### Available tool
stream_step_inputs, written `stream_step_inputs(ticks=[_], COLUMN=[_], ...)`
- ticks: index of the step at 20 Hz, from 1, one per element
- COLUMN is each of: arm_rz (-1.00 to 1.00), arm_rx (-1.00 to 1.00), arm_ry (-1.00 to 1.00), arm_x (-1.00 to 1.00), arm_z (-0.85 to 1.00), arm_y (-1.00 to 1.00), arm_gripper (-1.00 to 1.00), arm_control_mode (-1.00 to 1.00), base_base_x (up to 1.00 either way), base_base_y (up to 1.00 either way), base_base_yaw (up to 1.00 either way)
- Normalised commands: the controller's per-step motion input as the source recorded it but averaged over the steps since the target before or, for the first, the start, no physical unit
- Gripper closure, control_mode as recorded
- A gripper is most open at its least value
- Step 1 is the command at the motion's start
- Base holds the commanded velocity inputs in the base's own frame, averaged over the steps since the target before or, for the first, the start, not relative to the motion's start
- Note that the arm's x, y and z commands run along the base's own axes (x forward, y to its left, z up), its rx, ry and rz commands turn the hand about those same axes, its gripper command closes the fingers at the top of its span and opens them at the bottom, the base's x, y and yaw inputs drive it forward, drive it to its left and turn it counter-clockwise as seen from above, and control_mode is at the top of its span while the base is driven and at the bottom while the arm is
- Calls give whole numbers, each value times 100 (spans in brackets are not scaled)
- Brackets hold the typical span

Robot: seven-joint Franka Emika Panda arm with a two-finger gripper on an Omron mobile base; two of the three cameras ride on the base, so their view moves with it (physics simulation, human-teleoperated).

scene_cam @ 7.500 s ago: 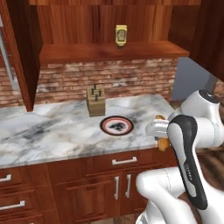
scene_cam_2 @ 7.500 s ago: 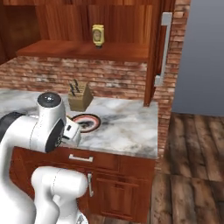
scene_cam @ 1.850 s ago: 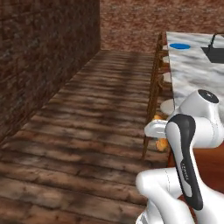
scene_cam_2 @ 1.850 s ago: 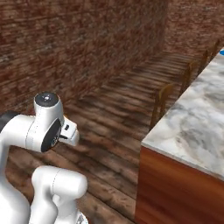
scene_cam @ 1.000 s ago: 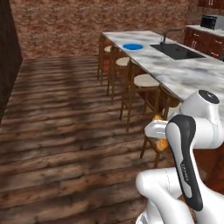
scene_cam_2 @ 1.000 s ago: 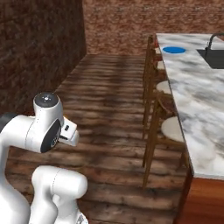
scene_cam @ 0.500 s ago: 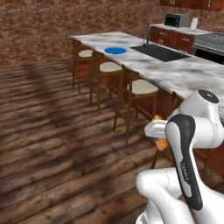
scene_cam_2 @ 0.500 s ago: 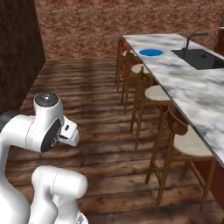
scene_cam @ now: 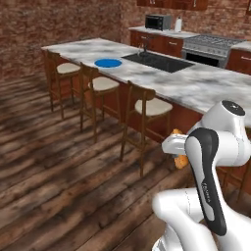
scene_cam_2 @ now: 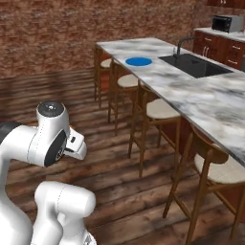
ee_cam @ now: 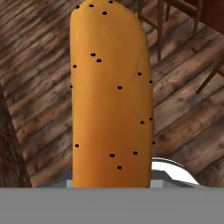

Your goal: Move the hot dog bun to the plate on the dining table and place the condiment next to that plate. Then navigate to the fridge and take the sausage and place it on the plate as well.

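Note:
My gripper [scene_cam: 177, 153] is tucked close to the arm's body and shut on the hot dog bun [ee_cam: 111, 96], a tan-orange speckled roll that stands tall in the hand view and hides the fingertips. A bit of the bun [scene_cam: 181, 160] peeks out orange beside the wrist in the left base view. The bright blue plate [scene_cam: 108, 63] [scene_cam_2: 139, 61] lies near the far end of the dining table [scene_cam: 211, 86] [scene_cam_2: 215, 103], well ahead of the arm. The condiment, fridge and sausage are out of view.
Wooden stools [scene_cam: 147, 107] [scene_cam_2: 160, 110] line the near side of the table. A black sink [scene_cam: 157, 61] [scene_cam_2: 194, 64] with a faucet sits past the plate. A microwave [scene_cam: 158, 22] and stove [scene_cam: 211, 46] stand on the back counter. Open wood floor [scene_cam: 59, 166] lies to the left.
The whole picture has shifted: the base has driven away from the wall counter and turned toward the island, which is nearer now. The bun stays in the shut gripper.

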Motion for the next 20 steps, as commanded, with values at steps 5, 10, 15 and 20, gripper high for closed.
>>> stream_step_inputs(ticks=[5,10,15,20], arm_rz=[0,0,0,0], arm_rx=[0,0,0,0], arm_ry=[0,0,0,0], arm_x=[0,0,0,0], arm_z=[0,0,0,0], arm_y=[0,0,0,0], arm_gripper=[100,100,100,100], arm_control_mode=[100,100,100,100], base_base_x=[100,100,99,90], base_base_y=[100,100,100,100], base_base_yaw=[-42,-41,-41,-40])
